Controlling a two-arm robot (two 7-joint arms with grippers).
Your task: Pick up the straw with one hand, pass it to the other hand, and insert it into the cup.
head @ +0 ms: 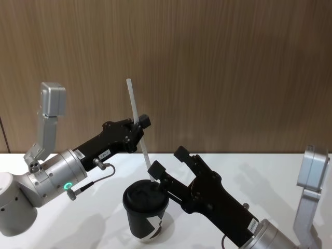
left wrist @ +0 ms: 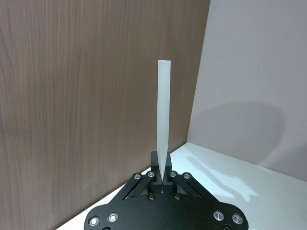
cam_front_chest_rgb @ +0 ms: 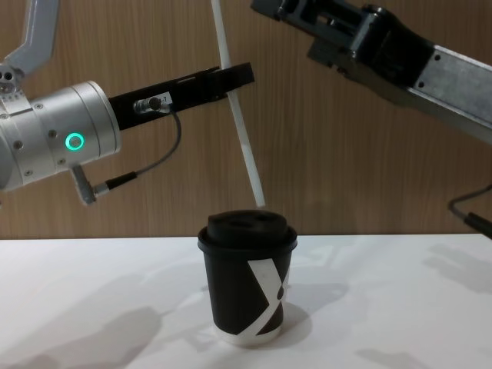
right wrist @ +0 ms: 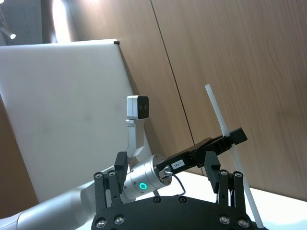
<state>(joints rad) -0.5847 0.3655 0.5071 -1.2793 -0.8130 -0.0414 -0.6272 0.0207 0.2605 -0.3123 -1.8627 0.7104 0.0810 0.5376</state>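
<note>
The straw (head: 136, 116) is held tilted, top leaning away, by my left gripper (head: 140, 124), which is shut on its middle. The left wrist view looks along the straw (left wrist: 164, 124) rising from the shut left gripper (left wrist: 163, 184). From the chest, the straw (cam_front_chest_rgb: 238, 115) ends just above the lid of the cup (cam_front_chest_rgb: 250, 277). The black cup (head: 146, 207) stands upright on the table. My right gripper (head: 168, 162) is open beside the straw's lower end, with nothing between its fingers. Its wrist view shows the straw (right wrist: 223, 124) passing outside one of its fingers (right wrist: 211, 165).
A white table (cam_front_chest_rgb: 400, 307) carries the cup, with a wood-panelled wall (head: 233, 67) close behind. My right arm (cam_front_chest_rgb: 400, 58) reaches across above and right of the cup. A white board (right wrist: 62, 110) stands off to the side.
</note>
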